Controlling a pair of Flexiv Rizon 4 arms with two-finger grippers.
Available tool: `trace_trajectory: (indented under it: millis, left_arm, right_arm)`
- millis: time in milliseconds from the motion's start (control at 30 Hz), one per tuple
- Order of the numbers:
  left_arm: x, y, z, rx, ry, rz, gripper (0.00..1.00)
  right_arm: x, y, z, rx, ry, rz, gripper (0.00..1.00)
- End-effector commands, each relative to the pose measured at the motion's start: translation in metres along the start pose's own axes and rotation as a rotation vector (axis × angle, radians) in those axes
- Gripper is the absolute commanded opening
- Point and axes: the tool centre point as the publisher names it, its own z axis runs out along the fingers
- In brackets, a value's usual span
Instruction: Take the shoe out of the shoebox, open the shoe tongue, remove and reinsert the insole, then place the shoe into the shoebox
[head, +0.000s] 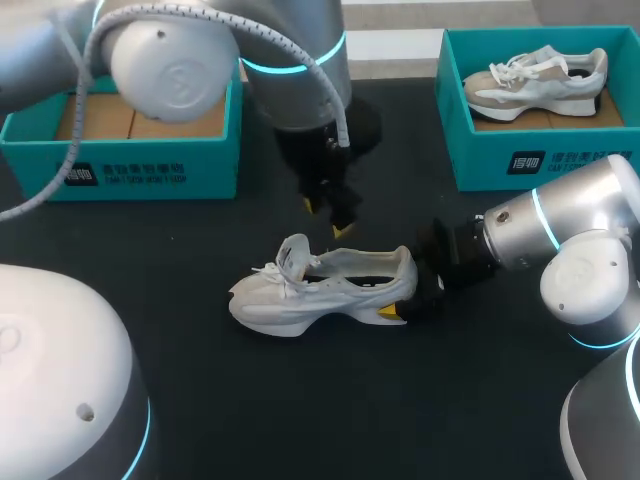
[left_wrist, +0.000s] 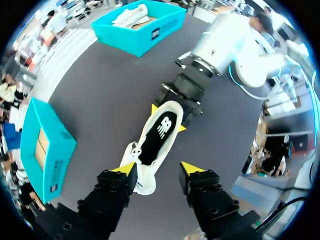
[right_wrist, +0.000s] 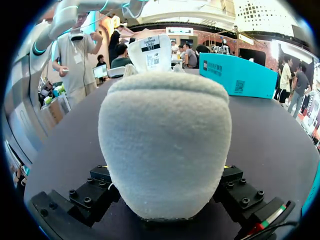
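Note:
A white sneaker (head: 320, 290) lies on its sole on the black table, tongue lifted; its black insole (left_wrist: 160, 132) shows inside it in the left wrist view. My right gripper (head: 405, 300) is shut on the shoe's heel, a yellow tip on each side of it. That fuzzy heel (right_wrist: 165, 145) fills the right wrist view, and the black fingers (right_wrist: 92, 192) flank it. My left gripper (head: 328, 218) hangs open above the shoe's middle, touching nothing. In its own view the left gripper (left_wrist: 159, 168) stands over the toe end.
At the back left stands a teal shoebox (head: 140, 170) holding cardboard inserts. A second teal shoebox (head: 500, 160) at the back right holds another pale sneaker (head: 535, 85). Bare black tabletop lies in front of the shoe.

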Motion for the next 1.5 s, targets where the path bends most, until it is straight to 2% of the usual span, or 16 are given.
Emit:
trace_trajectory:
  millis: [33, 667, 700, 767, 800, 867, 900, 933, 967, 1033, 1067, 1233, 1467, 1500]
  left_arm:
    - [0.001, -0.001, 0.001, 0.035, 0.074, 1.049, 0.00]
    - [0.001, -0.001, 0.001, 0.035, 0.074, 1.049, 0.00]
    - [0.003, -0.003, 0.009, 0.059, 0.132, 1.089, 0.00]
    - [0.004, -0.008, 0.023, 0.076, 0.130, 1.086, 0.00]
    - [0.004, -0.010, 0.028, 0.111, 0.147, 1.105, 0.00]
    - [0.001, -0.014, 0.039, 0.114, 0.137, 1.103, 0.00]
    - [-0.002, -0.017, 0.044, 0.143, 0.134, 1.101, 0.00]
    - [-0.004, -0.018, 0.051, 0.123, 0.126, 1.091, 0.00]
    - [-0.005, -0.019, 0.055, 0.149, 0.123, 1.084, 0.00]
    - [-0.006, -0.020, 0.062, 0.141, 0.114, 1.063, 0.00]
    - [-0.007, -0.021, 0.066, 0.164, 0.123, 1.061, 0.00]
    - [-0.008, -0.028, 0.097, 0.124, 0.133, 1.055, 0.00]
    - [-0.003, -0.029, 0.119, 0.082, 0.110, 0.990, 0.00]
    - [-0.002, -0.029, 0.121, 0.109, 0.131, 0.971, 0.00]
  right_arm:
    - [-0.003, -0.004, 0.013, 0.001, -0.001, 0.001, 0.00]
    - [-0.003, -0.004, 0.013, 0.001, -0.001, 0.001, 0.00]
    - [-0.003, -0.004, 0.013, 0.001, -0.001, 0.001, 0.00]
    - [-0.003, -0.004, 0.013, 0.001, -0.001, 0.001, 0.00]
    - [-0.003, -0.004, 0.013, 0.001, -0.001, 0.001, 0.00]
    - [-0.003, -0.004, 0.013, 0.001, -0.001, 0.001, 0.00]
    - [-0.003, -0.004, 0.013, 0.001, -0.001, 0.001, 0.00]
    - [-0.003, -0.004, 0.013, 0.001, -0.001, 0.001, 0.00]
    - [-0.003, -0.004, 0.013, 0.001, -0.001, 0.001, 0.00]
    - [-0.003, -0.004, 0.013, 0.001, -0.001, 0.001, 0.00]
    - [-0.003, -0.004, 0.013, 0.001, -0.001, 0.001, 0.00]
    - [-0.003, -0.004, 0.013, 0.001, -0.001, 0.001, 0.00]
    - [-0.003, -0.004, 0.013, 0.001, -0.001, 0.001, 0.00]
    - [-0.003, -0.004, 0.013, 0.001, -0.001, 0.001, 0.00]
